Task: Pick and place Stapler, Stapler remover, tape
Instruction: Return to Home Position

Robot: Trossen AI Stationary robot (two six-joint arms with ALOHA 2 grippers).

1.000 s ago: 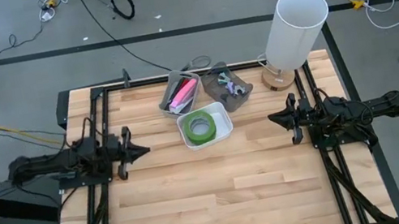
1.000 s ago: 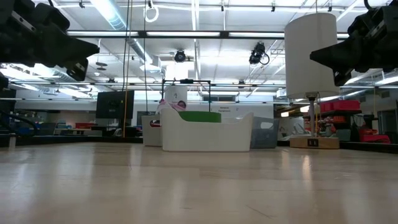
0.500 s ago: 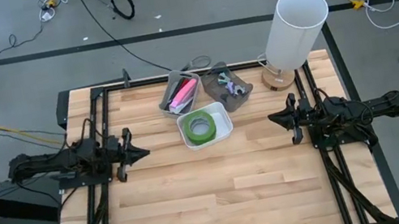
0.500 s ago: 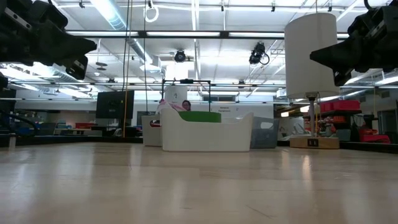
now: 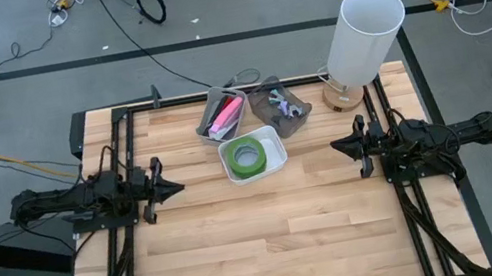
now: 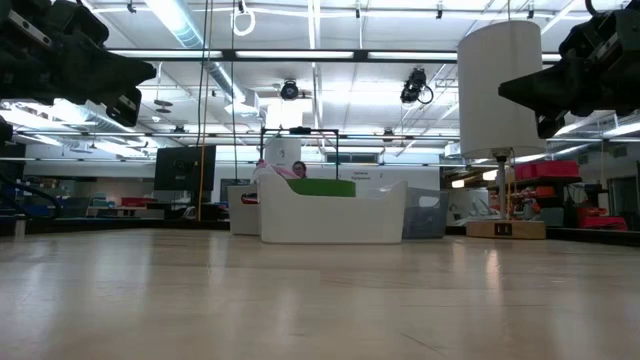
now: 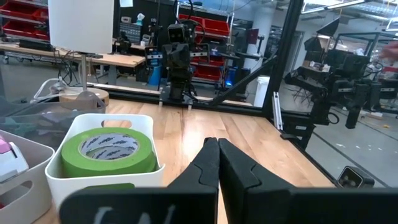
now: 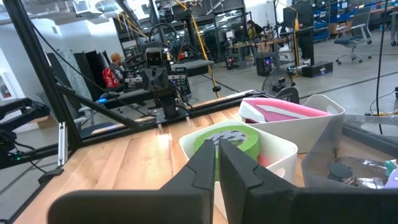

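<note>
Well, on the left the left gripper (image 5: 173, 184) hangs over the table's left side, its fingers pressed together and holding nothing. Toward the middle, the pink stapler (image 5: 227, 116) lies in the gray bin (image 5: 205, 128), the green tape (image 5: 246, 157) sits in the white bin (image 5: 279, 156), and the staple remover (image 5: 279, 104) lies in the dark bin (image 5: 300, 120). On the right, in front of the lamp (image 5: 365, 34), the right gripper (image 5: 336, 146) is likewise closed and empty. Sorting looks done to me. The arms seem parked at home, so the next move calls only for settling there.
</note>
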